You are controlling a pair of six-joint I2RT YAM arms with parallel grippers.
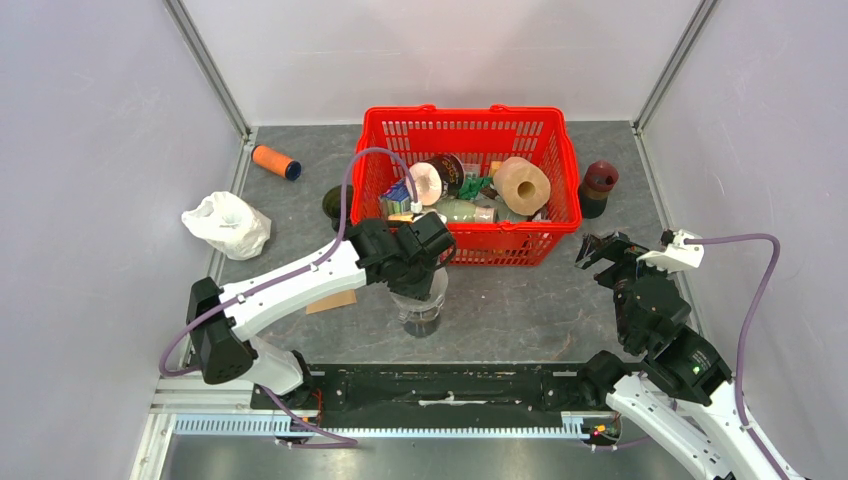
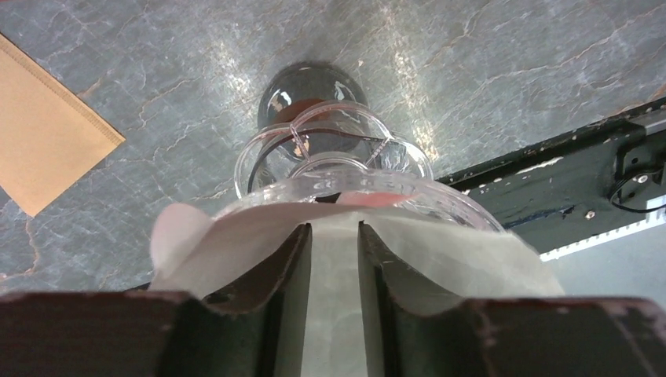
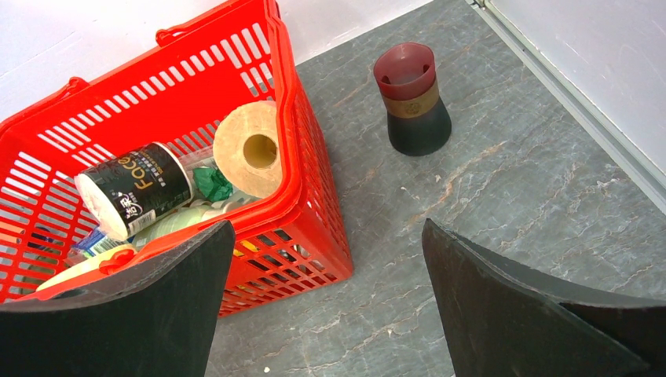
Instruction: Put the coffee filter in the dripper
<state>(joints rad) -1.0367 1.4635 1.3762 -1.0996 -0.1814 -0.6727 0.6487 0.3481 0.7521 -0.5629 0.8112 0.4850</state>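
The clear glass dripper (image 1: 420, 302) stands on the table in front of the basket, and in the left wrist view the dripper (image 2: 338, 157) shows its rim and handle loops. A white coffee filter (image 2: 448, 247) lies spread over its top. My left gripper (image 1: 425, 262) hovers right above it. In the wrist view the left gripper (image 2: 335, 226) has its fingers a narrow gap apart, and the filter shows through the gap, not pinched. My right gripper (image 1: 600, 250) stands wide open over bare table at the right. The right gripper (image 3: 328, 228) holds nothing.
A red basket (image 1: 465, 125) full of rolls and packets stands behind the dripper. A dark vase (image 1: 598, 188) is at its right, an orange spool (image 1: 275, 161) and a white bag (image 1: 227, 223) at the left. A brown paper filter (image 2: 47, 149) lies flat beside the dripper.
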